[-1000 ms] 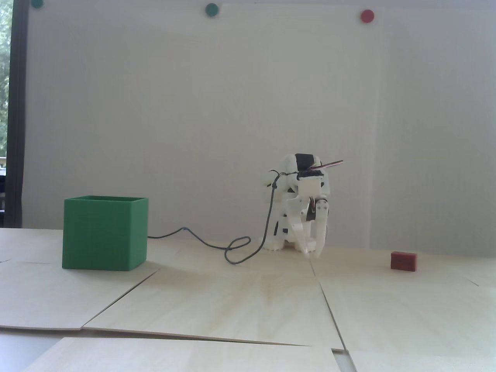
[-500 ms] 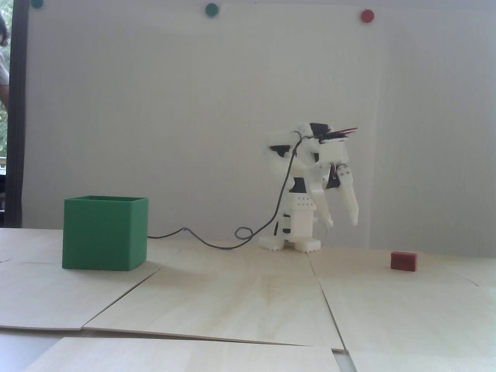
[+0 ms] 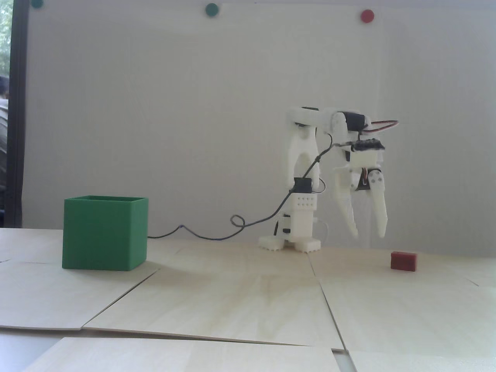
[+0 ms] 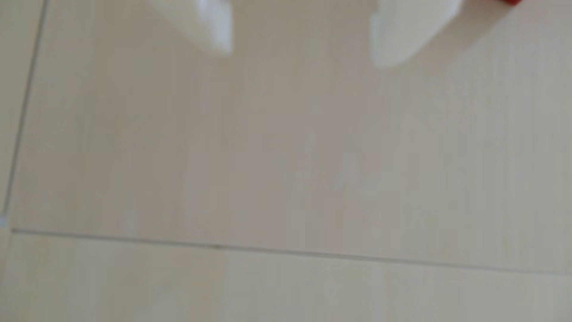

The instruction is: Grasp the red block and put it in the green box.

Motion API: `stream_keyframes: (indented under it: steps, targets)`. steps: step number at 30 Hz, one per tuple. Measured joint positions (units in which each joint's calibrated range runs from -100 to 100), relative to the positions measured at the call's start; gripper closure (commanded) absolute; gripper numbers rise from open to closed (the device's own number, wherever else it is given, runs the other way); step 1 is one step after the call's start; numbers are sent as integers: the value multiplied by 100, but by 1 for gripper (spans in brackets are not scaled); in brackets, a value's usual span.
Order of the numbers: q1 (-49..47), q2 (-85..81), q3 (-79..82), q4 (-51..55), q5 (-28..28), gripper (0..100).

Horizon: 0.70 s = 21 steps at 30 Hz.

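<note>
Your white arm [image 3: 306, 155] stands on its base at the back of the pale wooden surface [image 3: 232, 302], with the upper link rising straight up, the forearm running level toward the right of the fixed view, and the wrist bent so the hand [image 3: 368, 234] points down. The hand hangs in the air above the surface with its two fingers spread apart and nothing between them; in the wrist view the hand [image 4: 301, 57] shows as two blurred white tips at the top edge with bare wood between them. The red block [image 3: 403, 260] lies flat on the surface, below and a little to the right of the fingertips in the fixed view, not touched by either finger. In the wrist view only a sliver of the red block [image 4: 510, 2] shows at the top right corner, outside the right-hand finger. The green box [image 3: 104, 232] sits upright and open-topped at the left of the fixed view, well apart from the block and the arm, and a black cable [image 3: 240, 224] trails from the arm toward it.
</note>
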Motion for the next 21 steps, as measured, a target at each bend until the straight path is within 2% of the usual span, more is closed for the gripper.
stream_keyframes:
  steps: [6,13,21]
  targets:
    - [214,847,-474,0,72,84]
    - [138,847,-483,757,945,84]
    - [168,847,-573,524,832,84]
